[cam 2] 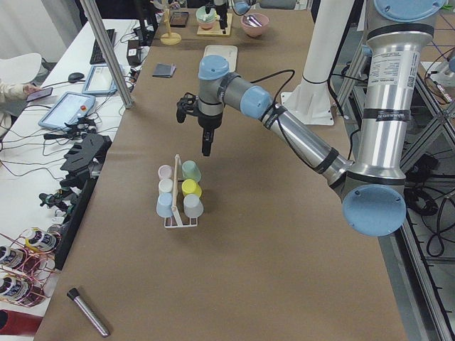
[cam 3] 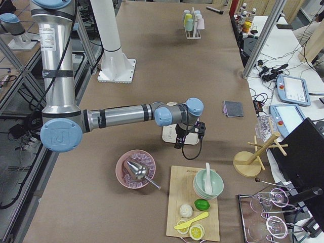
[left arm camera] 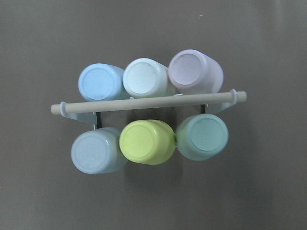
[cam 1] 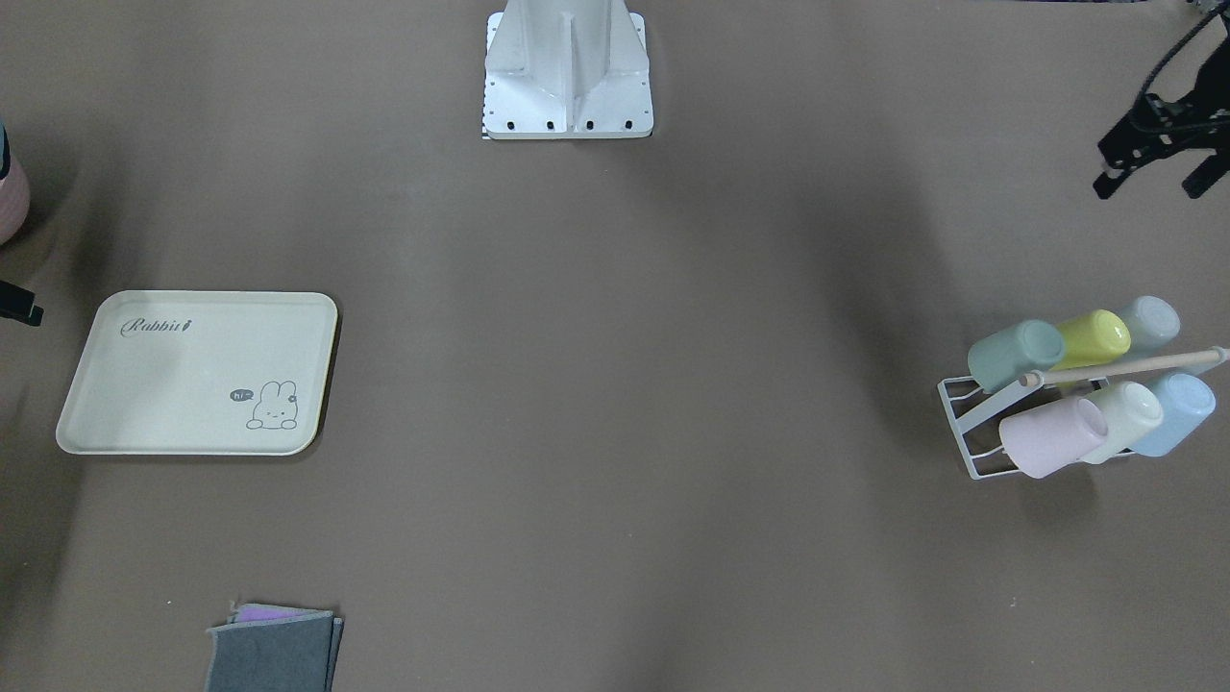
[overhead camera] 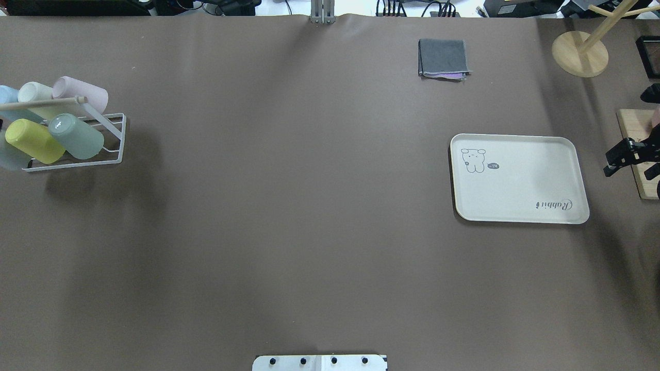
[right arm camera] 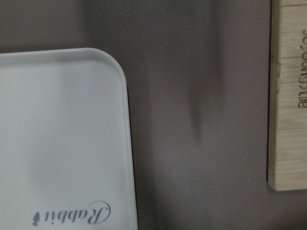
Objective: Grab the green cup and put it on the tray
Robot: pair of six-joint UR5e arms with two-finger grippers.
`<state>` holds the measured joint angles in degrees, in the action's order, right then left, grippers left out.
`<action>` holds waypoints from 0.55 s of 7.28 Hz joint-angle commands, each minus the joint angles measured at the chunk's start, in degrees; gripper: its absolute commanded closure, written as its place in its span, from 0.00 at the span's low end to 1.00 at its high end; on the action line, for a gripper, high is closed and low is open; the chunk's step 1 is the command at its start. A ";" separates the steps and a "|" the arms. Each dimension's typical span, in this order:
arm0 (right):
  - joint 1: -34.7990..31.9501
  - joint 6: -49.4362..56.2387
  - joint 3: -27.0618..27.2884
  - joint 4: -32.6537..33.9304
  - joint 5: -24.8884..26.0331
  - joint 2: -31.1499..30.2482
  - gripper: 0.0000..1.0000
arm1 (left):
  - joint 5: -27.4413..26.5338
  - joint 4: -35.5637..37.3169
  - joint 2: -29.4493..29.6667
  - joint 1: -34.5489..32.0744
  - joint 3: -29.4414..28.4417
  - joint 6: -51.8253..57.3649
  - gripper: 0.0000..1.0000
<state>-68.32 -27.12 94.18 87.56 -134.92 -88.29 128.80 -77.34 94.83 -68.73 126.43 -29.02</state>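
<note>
The green cup [cam 1: 1014, 354] lies tilted in a white wire rack, at the end of its row next to a yellow-green cup [cam 1: 1095, 338]. It also shows in the overhead view [overhead camera: 77, 136] and in the left wrist view [left arm camera: 204, 136]. The cream tray [cam 1: 192, 375] with "Rabbit" script lies flat and bare on the other side of the table [overhead camera: 518, 178]. My left gripper [cam 1: 1150, 187] hangs high above the rack [cam 2: 206, 145] with its fingers apart and empty. My right gripper [overhead camera: 630, 174] hovers just off the tray's short edge, fingers apart and empty.
The rack [overhead camera: 116, 149] holds several cups under a wooden rod [left arm camera: 148, 101]. A folded grey cloth [overhead camera: 443, 59] lies at the far side. A wooden board [right arm camera: 288, 96] lies right of the tray, with a pink bowl [cam 3: 135, 169] and a wooden mug tree [overhead camera: 580, 51] nearby.
</note>
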 commanded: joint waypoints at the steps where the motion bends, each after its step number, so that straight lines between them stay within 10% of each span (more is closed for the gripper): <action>1: 0.99 -0.56 -4.86 -4.56 0.09 1.09 0.10 | -8.41 -2.34 3.25 13.13 1.35 2.45 0.02; 4: 4.32 -3.89 -7.08 -6.17 1.84 3.20 0.15 | -31.75 -7.39 2.11 27.98 0.39 28.15 0.02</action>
<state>-65.45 -29.69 88.14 81.90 -133.98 -86.03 108.58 -83.98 97.11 -47.61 127.12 -11.69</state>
